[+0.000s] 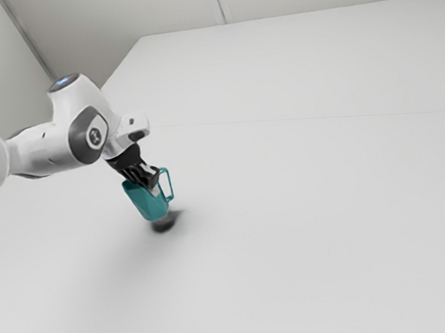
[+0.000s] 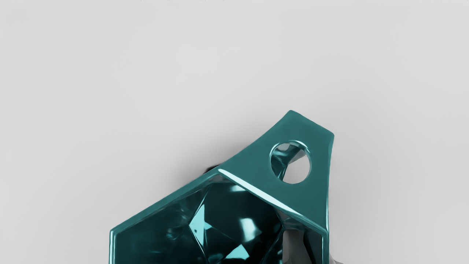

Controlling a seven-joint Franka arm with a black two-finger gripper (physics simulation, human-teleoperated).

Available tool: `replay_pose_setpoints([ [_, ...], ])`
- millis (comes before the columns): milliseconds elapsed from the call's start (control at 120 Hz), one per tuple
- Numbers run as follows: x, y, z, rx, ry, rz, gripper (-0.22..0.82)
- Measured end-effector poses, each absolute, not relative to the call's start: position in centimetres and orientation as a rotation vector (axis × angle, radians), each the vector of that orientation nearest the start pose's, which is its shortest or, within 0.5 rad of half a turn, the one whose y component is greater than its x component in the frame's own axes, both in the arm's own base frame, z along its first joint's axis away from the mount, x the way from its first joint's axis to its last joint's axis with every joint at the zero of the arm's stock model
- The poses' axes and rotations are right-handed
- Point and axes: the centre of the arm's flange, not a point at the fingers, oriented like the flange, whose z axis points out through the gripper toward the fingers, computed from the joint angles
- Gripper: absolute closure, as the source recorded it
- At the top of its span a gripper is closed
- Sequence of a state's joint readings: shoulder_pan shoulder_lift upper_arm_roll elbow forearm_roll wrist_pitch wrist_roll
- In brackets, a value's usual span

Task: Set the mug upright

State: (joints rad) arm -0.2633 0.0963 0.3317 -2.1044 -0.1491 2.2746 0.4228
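Landmark: the teal mug (image 1: 147, 203). The mug is off vertical over the desk (image 1: 296, 239), mouth upward, its rim (image 2: 163, 201) leaning toward the exterior view's left. Its handle (image 1: 171, 186) is on the side facing the exterior view's right. A dark shadow (image 1: 163, 225) lies directly beneath the mug; the base appears to be just above the desk, though contact at its lowest edge cannot be ruled out.

State of the tool (image 1: 155, 189): clamped on the mug's wall beside the handle. One finger (image 2: 293, 246) is inside the mug, the other outside, with the wall between them. The arm (image 1: 57, 144) reaches the mug from the exterior view's left.

Step in hand, as judged: righting the mug while it is held. The tilt remaining is moderate.

Next move: rotate the mug until its base is parallel to the desk, then lower it until the base seats fully. Maintain the clamp until then. Caution: releasing at the present tilt may let the mug rock or topple toward its leaning side; a thin-wall hold may also permit pivoting.
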Motion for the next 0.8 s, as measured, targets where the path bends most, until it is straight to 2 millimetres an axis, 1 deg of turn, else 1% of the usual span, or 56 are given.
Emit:
replay_pose_setpoints([
  [133, 56.9, 2.6, 38.3, -3.107, 0.413, -0.168, 0.79],
  [217, 57.1, 2.2, 37.8, -3.089, 0.389, -0.161, 0.79],
  [425, 57.3, 2.3, 36.7, -3.081, 0.292, -0.146, 0.79],
  [583, 57.5, 2.4, 35.5, -3.08, 0.23, -0.13, 0.79],
  [692, 57.6, 2.3, 35.2, -3.08, 0.197, -0.135, 0.78],
  [733, 57.7, 2.3, 35.1, -3.081, 0.186, -0.136, 0.73],
  [800, 57.7, 2.2, 35.0, -3.082, 0.171, -0.137, 0.58],
])
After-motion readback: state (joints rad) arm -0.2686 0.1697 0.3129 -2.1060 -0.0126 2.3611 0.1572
